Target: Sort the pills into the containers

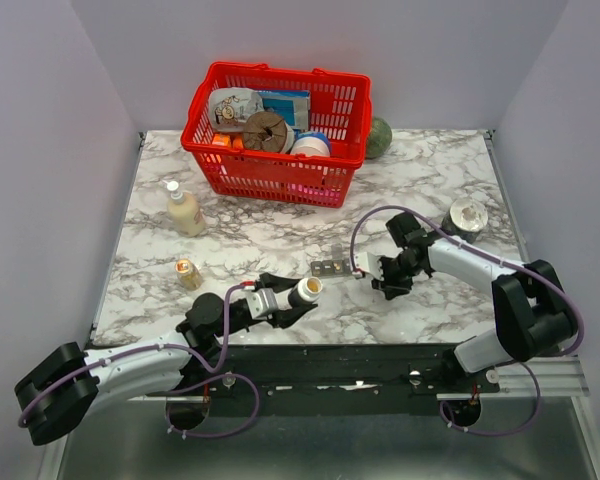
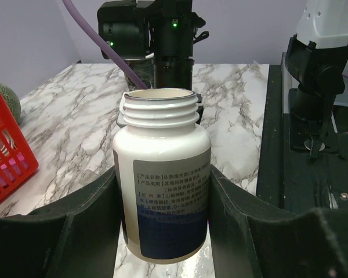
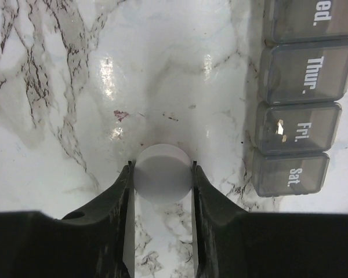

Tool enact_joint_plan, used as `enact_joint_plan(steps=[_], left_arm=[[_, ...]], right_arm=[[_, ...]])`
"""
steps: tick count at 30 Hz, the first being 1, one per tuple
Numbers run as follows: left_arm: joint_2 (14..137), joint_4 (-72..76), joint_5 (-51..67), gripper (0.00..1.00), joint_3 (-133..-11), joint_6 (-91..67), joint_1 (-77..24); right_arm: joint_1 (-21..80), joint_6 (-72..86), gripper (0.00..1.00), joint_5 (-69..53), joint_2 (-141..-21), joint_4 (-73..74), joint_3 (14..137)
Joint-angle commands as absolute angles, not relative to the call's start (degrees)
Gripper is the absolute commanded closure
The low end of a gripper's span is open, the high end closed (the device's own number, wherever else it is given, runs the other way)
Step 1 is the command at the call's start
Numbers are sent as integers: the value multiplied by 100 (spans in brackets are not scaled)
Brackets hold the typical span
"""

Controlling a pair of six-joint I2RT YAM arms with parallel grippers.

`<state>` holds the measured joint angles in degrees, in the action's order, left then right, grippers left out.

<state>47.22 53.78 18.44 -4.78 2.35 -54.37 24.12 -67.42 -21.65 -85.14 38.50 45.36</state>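
Right pincer (image 3: 162, 168) grips cap (image 3: 162, 182) near containers' (image 3: 298, 87) edge.

mid table (image 1: 270, 245) open | back — red basket (image 1: 275, 160) | right — can (image 1: 468, 215) | front: containers (image 1: 330, 267)

The left hand (image 2: 163, 174) is reaching out level, clamping an open white bottle (image 2: 162, 145); the right hand (image 3: 162, 167) is pointing down, pinching a white cap (image 3: 162, 180).
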Motion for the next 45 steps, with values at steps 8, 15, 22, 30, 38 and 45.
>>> enact_joint_plan(steps=[8, 15, 22, 30, 38, 45], left_arm=[[4904, 5432, 2231, 100, -738, 141, -5537], [5255, 5317, 2653, 100, -1037, -158, -5546], [5669, 5046, 3040, 100, -1537, -290, -5546], [5581, 4633, 3032, 100, -1626, -439, -5555], [5528, 4184, 3006, 100, -1793, -492, -5546], [5484, 4131, 3023, 100, -1828, -536, -5555]], right_arm=[[2531, -6258, 82, -4270, -7499, 5657, 5895], [2856, -6205, 81, -5641, -7023, 6073, 6714], [3471, -6029, 81, -5889, -7118, 6020, 7302], [3910, -6056, 81, -5906, -7251, 6240, 7585], [4218, -5889, 81, -5573, -7426, 6171, 7734], [4359, -5643, 81, -5116, -7629, 5907, 7743]])
